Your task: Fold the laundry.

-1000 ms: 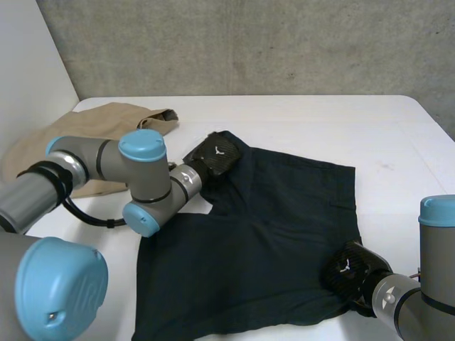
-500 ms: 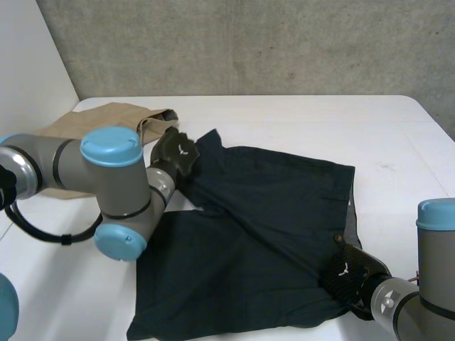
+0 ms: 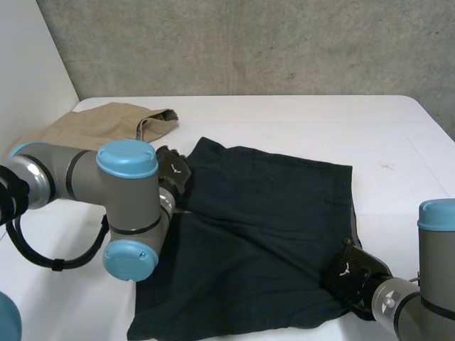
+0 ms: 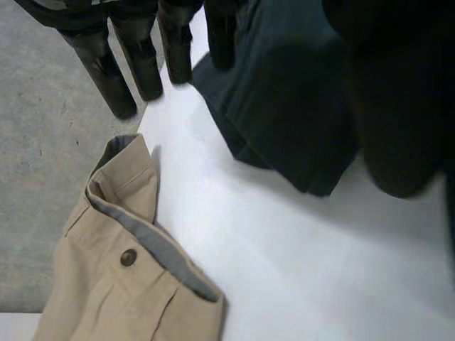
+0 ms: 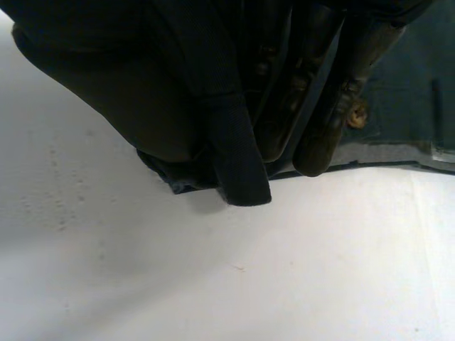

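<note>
A dark navy pair of shorts (image 3: pixel 263 227) lies spread on the white table (image 3: pixel 284 121). My left hand (image 3: pixel 173 170) rests at the garment's far left corner. In the left wrist view its fingers (image 4: pixel 138 57) are straight and apart, and the dark cloth corner (image 4: pixel 284 99) lies loose on the table between them and the thumb. My right hand (image 3: pixel 352 273) is at the near right corner by the waistband. There its fingers (image 5: pixel 334 92) and thumb pinch a fold of the dark cloth (image 5: pixel 416 85) next to a button.
Tan trousers (image 3: pixel 92 126) lie bunched at the table's far left, just beyond my left hand. Their buttoned waistband (image 4: pixel 135 249) is close to the dark corner. A concrete wall stands behind the table, and bare tabletop lies to the right.
My left hand pulled the far left corner of the shorts outward to the left, laid it flat and opened. The right hand kept its pinch at the near right corner.
</note>
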`<state>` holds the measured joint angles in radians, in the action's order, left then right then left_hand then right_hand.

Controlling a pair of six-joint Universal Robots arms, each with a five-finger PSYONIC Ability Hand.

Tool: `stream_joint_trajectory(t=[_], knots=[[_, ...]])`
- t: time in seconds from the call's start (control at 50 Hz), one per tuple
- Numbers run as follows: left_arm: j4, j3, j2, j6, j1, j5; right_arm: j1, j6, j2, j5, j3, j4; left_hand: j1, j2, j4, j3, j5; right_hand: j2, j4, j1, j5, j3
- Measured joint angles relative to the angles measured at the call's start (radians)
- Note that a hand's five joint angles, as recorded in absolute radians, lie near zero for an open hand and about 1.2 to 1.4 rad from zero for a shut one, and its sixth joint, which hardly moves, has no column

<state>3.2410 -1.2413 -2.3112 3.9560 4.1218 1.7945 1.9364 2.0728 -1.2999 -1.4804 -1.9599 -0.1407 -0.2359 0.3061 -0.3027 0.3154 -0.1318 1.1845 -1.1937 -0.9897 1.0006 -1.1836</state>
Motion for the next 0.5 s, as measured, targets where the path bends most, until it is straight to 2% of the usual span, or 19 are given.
stream_joint_trajectory(t=[0.04, 0.1, 0.12, 0.24, 0.36, 0.5], knots=[[0.003, -0.01, 0.024, -0.056, -0.002, -0.003, -0.001, 0.011, -0.001, 0.0, 0.006, 0.01, 0.036, -0.082, 0.083, -0.086, 0.084, 0.0, 0.0, -0.001, 0.0, 0.0], [0.005, -0.03, 0.07, -0.131, 0.0, -0.007, -0.001, 0.031, -0.002, 0.0, 0.015, 0.021, 0.036, -0.086, 0.085, -0.088, 0.085, 0.0, 0.0, -0.001, 0.0, 0.0], [0.006, -0.06, 0.13, -0.209, 0.003, -0.013, -0.001, 0.052, -0.002, 0.0, 0.026, 0.028, 0.036, -0.086, 0.085, -0.088, 0.085, 0.0, 0.0, -0.001, 0.0, 0.0], [-0.024, -0.207, 0.333, -0.384, 0.007, -0.062, -0.004, 0.101, -0.002, 0.001, 0.047, 0.035, 0.013, -0.068, 0.068, -0.076, 0.069, 0.0, 0.0, -0.001, 0.0, 0.0], [-0.13, -0.396, 0.526, -0.443, 0.003, -0.138, -0.012, 0.149, -0.003, 0.001, 0.063, 0.04, -0.085, 0.008, -0.013, -0.003, -0.012, 0.0, 0.0, -0.001, 0.0, 0.0], [-0.255, -0.556, 0.622, -0.469, -0.001, -0.185, -0.031, 0.189, -0.003, 0.0, 0.079, 0.046, -0.165, 0.089, -0.095, 0.081, -0.095, 0.0, 0.0, -0.001, 0.0, 0.0]])
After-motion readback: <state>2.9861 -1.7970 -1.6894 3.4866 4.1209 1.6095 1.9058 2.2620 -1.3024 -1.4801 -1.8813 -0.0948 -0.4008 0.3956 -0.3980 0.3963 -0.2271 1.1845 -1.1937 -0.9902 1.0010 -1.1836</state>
